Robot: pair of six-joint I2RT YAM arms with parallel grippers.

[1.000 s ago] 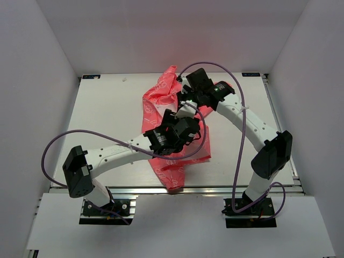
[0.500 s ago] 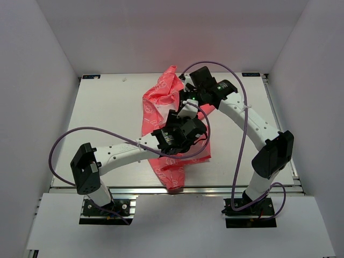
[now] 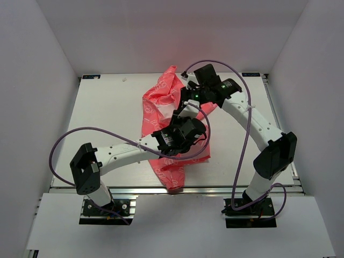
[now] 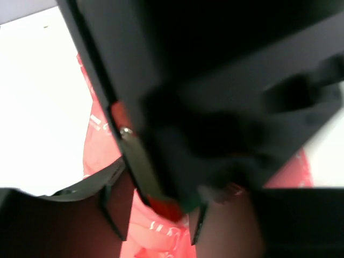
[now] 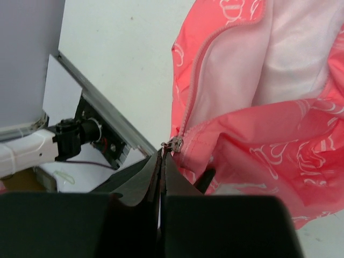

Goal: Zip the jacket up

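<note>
The coral-pink jacket [image 3: 159, 102] lies crumpled on the table's middle, with its white lining [image 5: 290, 48] showing in the right wrist view. My right gripper [image 3: 184, 109] is over the jacket's upper half. It is shut [image 5: 163, 156] on the small metal zipper pull [image 5: 176, 143] at the foot of the zipper track. My left gripper [image 3: 181, 133] hovers just in front of it. Its fingers [image 4: 114, 215] stand apart, with pink fabric [image 4: 161, 234] between and below them. The right arm's dark body fills most of the left wrist view.
The white table [image 3: 107, 107] has a metal front rail [image 3: 215, 189], and the jacket hem [image 3: 173, 181] hangs over it. Purple cables [image 3: 243, 123] loop over both arms. White walls close in the left, right and back sides.
My left arm turned its gripper a little and partly closed its fingers. The right gripper rose slightly with the zipper pull still pinched.
</note>
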